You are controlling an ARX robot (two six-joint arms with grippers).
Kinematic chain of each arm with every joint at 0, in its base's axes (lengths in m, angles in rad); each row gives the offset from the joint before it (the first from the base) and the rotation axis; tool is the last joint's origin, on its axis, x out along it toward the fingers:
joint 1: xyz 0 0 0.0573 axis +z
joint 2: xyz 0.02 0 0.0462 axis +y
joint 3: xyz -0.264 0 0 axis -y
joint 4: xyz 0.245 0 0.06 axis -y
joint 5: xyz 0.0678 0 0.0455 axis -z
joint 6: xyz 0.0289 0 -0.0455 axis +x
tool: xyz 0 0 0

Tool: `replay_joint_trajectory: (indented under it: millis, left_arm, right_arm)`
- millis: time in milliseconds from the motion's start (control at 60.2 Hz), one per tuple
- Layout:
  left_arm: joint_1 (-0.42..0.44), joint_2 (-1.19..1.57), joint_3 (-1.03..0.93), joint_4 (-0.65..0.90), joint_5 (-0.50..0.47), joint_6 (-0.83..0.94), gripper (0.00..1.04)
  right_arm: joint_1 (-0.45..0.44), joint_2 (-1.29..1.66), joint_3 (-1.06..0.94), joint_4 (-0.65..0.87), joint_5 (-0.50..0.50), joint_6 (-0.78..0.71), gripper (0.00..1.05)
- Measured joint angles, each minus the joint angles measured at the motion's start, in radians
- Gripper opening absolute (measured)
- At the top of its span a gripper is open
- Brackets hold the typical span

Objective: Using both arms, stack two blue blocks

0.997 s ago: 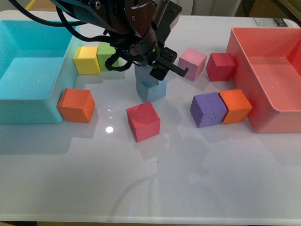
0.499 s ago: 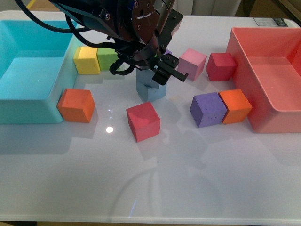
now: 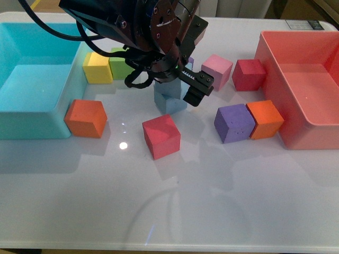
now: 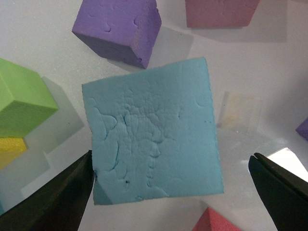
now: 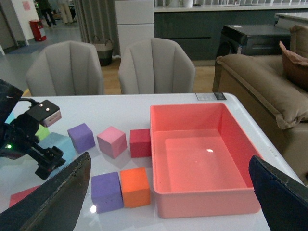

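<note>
Blue blocks (image 3: 170, 95) stand stacked near the middle of the white worktop (image 3: 175, 201), the upper one mostly hidden behind the arm in the front view. In the left wrist view the top blue face (image 4: 154, 132) fills the centre, slightly rotated. The left pincer (image 4: 171, 192) hangs directly above the stack, pointing downward, its jaws spread wider than the block; one finger (image 4: 62, 197) lies just beside a block edge, the other well apart. The left arm (image 3: 127, 26) reaches in from the far left. The right pincer (image 5: 168, 192) is raised high, jaws wide apart, holding nothing. A red cube (image 3: 161, 136) sits near the stack.
</note>
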Motion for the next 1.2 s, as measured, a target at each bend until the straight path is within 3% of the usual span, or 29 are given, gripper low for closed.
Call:
replay_joint_trajectory:
  millis: [233, 648, 681, 748, 848, 1030, 1147, 1197]
  left_arm:
    - [0.019, -0.176, -0.193, 0.087, 0.048, -0.058, 0.96]
    - [0.181, -0.65, -0.738, 0.322, 0.153, -0.138, 0.95]
    - [0.191, -0.681, -0.826, 0.512, 0.032, -0.138, 0.88]
    - [0.224, -0.729, -0.974, 0.812, -0.082, -0.138, 0.78]
    - [0.332, -0.875, -1.195, 1.113, -0.05, -0.139, 0.6]
    - [0.496, -1.151, -1.415, 1.089, 0.1, -0.139, 0.26]
    - [0.513, -1.247, -1.458, 1.036, 0.109, -0.139, 0.05]
    - [0.513, -1.289, -1.471, 1.011, 0.115, -0.139, 0.02]
  right_arm:
    - [0.0, 0.0, 0.0, 0.0, 0.0, 0.0, 0.96]
    - [0.0, 0.0, 0.0, 0.0, 0.0, 0.0, 0.96]
    - [0.0, 0.0, 0.0, 0.0, 0.001, 0.0, 0.96]
    - [0.0, 0.0, 0.0, 0.0, -0.002, 0.0, 0.96]
    - [0.0, 0.0, 0.0, 0.0, 0.001, 0.0, 0.96]
    - [0.0, 0.0, 0.0, 0.0, -0.001, 0.0, 0.96]
    - [0.0, 0.0, 0.0, 0.0, -0.001, 0.0, 0.96]
    - [0.0, 0.0, 0.0, 0.0, -0.001, 0.0, 0.96]
